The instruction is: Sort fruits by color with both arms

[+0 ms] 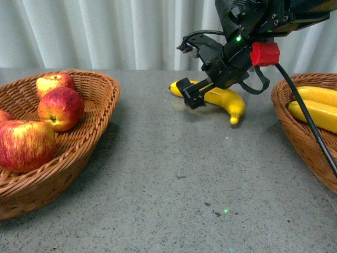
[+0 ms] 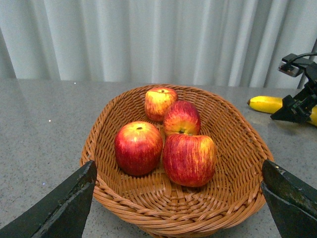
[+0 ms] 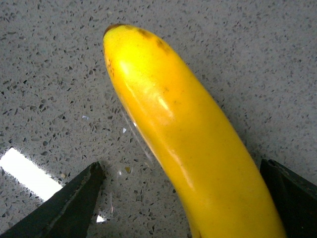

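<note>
Banana (image 1: pixel 224 100) lies on desk (image 1: pixel 174 179), centre-right of front view. Right claw (image 3: pixel 181 198) spread wide, straddling it, not touching. Likely light, firm, smooth-skinned, slippery: grip mid-body. Left claw (image 2: pixel 181 198) apart over apples (image 2: pixel 171 136).

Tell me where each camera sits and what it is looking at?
Front view: on the robot's body, facing the table; shows the right arm and right gripper at the banana.
Left wrist view: on the left arm, looking at apples in a basket; left gripper fingers show.
Right wrist view: looks down at the banana; finger tips show.
All three share that banana.
</note>
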